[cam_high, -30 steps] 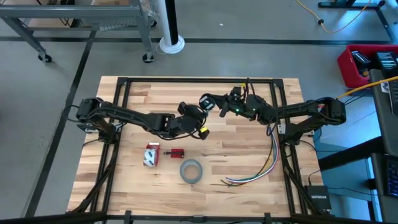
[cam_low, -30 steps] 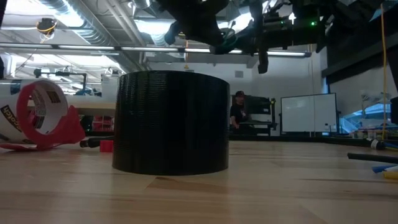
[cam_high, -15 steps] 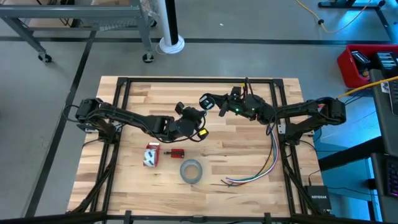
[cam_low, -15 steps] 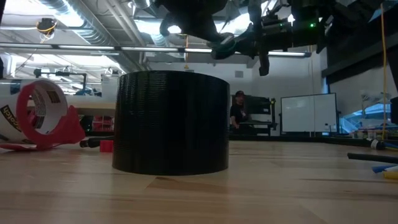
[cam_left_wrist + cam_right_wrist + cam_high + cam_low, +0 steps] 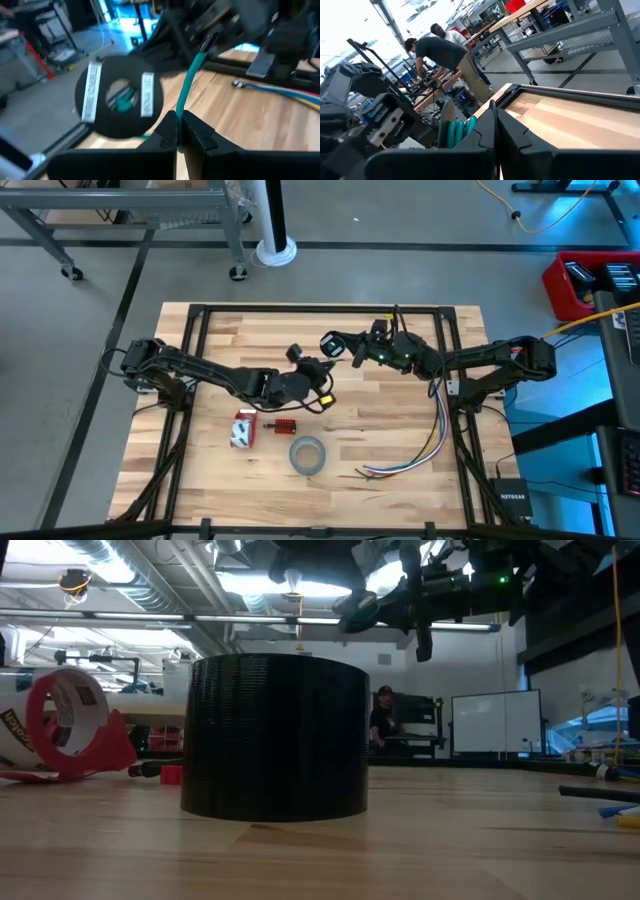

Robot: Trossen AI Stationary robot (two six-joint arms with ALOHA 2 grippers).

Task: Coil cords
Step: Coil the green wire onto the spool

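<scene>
Both arms meet above the middle of the bench (image 5: 400, 440). The left gripper (image 5: 178, 131) is pinched tight on the teal strand of the cord (image 5: 190, 80), apparently keeping it taut while the right gripper (image 5: 493, 120), also clamped shut, holds the cord's round dark bundle (image 5: 120, 95) aloft for winding. From overhead the strand itself is too thin to trace, and the tape roll (image 5: 275, 735) stands below the grippers in the level view.
</scene>
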